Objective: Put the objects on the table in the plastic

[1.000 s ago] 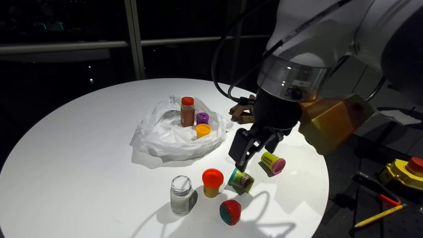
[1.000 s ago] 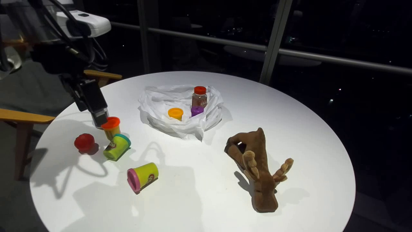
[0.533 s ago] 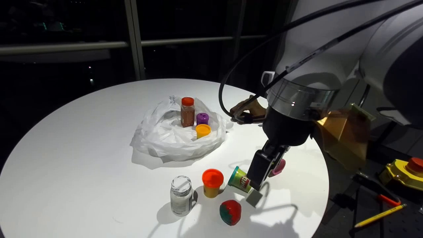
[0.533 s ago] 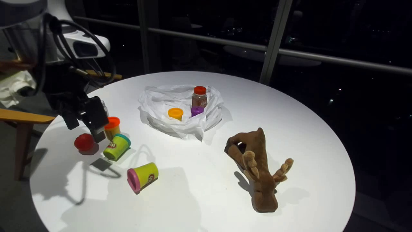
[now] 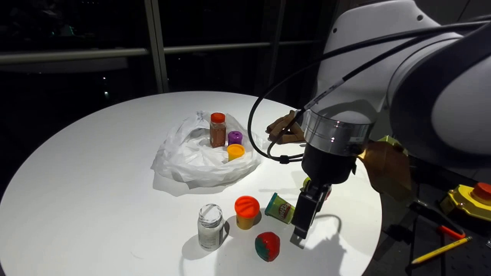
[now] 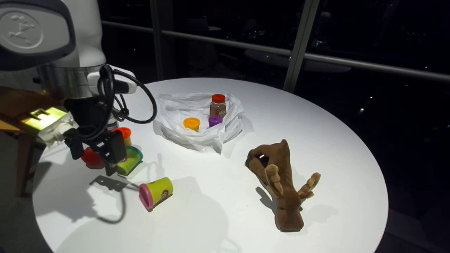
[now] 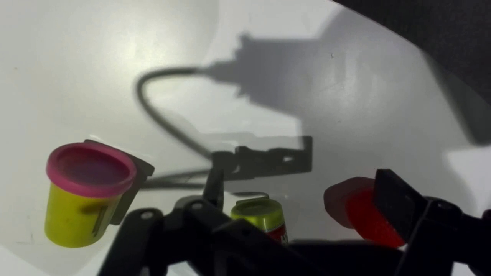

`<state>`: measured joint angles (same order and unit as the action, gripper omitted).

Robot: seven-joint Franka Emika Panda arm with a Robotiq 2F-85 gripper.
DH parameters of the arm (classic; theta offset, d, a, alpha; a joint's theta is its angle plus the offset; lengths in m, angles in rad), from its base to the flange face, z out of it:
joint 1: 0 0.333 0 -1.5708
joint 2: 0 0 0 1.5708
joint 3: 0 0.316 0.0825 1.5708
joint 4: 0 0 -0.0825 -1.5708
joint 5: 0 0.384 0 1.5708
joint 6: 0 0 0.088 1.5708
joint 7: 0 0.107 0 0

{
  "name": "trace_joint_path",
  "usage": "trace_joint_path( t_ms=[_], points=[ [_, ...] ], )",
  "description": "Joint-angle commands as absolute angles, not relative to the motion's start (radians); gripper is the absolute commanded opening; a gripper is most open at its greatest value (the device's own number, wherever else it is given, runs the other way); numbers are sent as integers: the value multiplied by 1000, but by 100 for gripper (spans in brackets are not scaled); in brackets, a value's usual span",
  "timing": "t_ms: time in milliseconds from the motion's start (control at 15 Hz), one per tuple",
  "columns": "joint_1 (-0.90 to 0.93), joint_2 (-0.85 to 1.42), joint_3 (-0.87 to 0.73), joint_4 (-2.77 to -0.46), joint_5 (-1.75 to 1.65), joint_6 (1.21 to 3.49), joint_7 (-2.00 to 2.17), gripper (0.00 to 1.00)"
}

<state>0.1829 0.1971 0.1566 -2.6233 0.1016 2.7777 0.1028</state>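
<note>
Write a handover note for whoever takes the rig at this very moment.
Gripper: open, holding nothing, above the table near the strawberry and teal-lidded tub.
Done: red-capped bottle, purple-topped container and orange-lidded tub are in the white plastic bag.
Left: strawberry; teal-lidded tub and pink-lidded tub, both on their sides; red-lidded tub and pale jar, both upright; presumably also the brown plush.

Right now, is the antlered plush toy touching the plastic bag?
Apart: in an exterior view, white tabletop shows between the antlered plush toy and the plastic bag.
</note>
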Motion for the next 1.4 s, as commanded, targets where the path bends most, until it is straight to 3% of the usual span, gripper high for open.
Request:
trace_joint_path(
  t_ms=[0,933,1000,1067,1200,1333],
  points=[
    [150,237,173,-2578,120,2782,37,100],
    [153,374,127,-2459,57,2850,63,100],
    [146,382,132,-2450,62,2842,52,95],
    [148,389,126,-2443,53,2841,53,74],
    [143,395,126,-2435,55,2835,51,70],
    [131,391,133,-2435,66,2834,46,54]
  ],
)
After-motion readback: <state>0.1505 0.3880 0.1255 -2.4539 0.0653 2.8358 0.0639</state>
